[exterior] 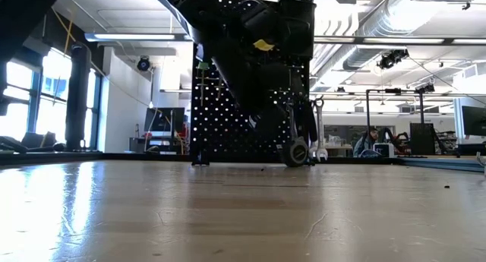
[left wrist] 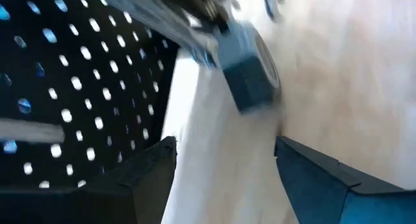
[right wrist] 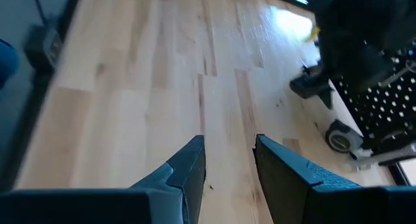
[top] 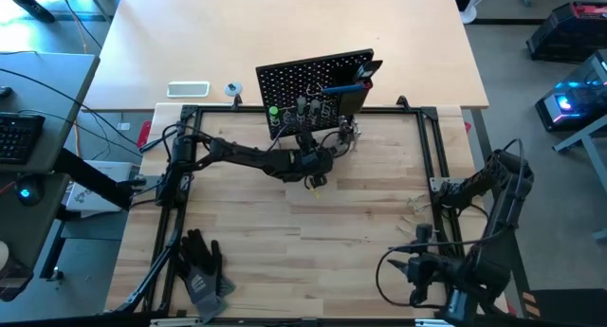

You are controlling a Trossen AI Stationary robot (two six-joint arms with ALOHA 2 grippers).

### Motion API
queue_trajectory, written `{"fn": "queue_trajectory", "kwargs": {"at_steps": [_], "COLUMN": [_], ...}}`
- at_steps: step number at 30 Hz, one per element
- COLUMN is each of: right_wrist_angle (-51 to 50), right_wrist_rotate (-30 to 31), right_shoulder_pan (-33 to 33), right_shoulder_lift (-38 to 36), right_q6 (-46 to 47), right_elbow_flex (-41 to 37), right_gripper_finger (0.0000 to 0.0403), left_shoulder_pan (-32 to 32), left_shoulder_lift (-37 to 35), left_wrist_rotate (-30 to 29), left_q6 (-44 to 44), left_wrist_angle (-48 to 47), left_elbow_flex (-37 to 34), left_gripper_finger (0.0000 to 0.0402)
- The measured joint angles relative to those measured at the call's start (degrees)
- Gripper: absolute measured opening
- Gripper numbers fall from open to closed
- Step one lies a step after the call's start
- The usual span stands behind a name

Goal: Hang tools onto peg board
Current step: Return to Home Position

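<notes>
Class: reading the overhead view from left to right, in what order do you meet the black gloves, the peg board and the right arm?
black gloves → peg board → right arm

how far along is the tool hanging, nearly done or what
Nearly done. Done: the peg board carries tools, including a green handle, with the gray measuring tape low against it; I see no loose tools on the table. In hand: nothing; the left end effector is open beside the board, the right end effector open, far from it. Left: probably only parking the left arm.
</notes>
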Motion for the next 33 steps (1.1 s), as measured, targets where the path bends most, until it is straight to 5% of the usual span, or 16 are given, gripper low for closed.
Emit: {"fn": "queue_trajectory", "kwargs": {"at_steps": [8,16,24,33], "right_wrist_angle": [0.11,1.82,5.17,9.11], "right_wrist_rotate": [0.74,7.62,16.64,21.04], "right_shoulder_pan": [-0.17,-0.18,-2.03,-7.63], "right_shoulder_lift": [0.02,0.02,-0.74,-5.09], "right_q6": [8.47,15.28,16.77,16.26], "right_elbow_flex": [-9.35,-16.31,-21.89,-31.41], "right_gripper_finger": [0.013,0.013,0.013,0.013], "left_shoulder_pan": [-4.48,-12.7,-21.02,-29.36], "left_shoulder_lift": [-2.89,-9.01,-20.9,-39.21], "left_wrist_rotate": [-0.08,0.07,-0.33,-1.72], "left_q6": [-1.23,-0.84,0.62,-3.31], "left_wrist_angle": [-13.99,-20.94,-21.35,-21.18], "left_elbow_flex": [-0.04,-0.09,-0.29,-10.41], "left_gripper_finger": [0.0251,0.0251,0.0251,0.0251]}}
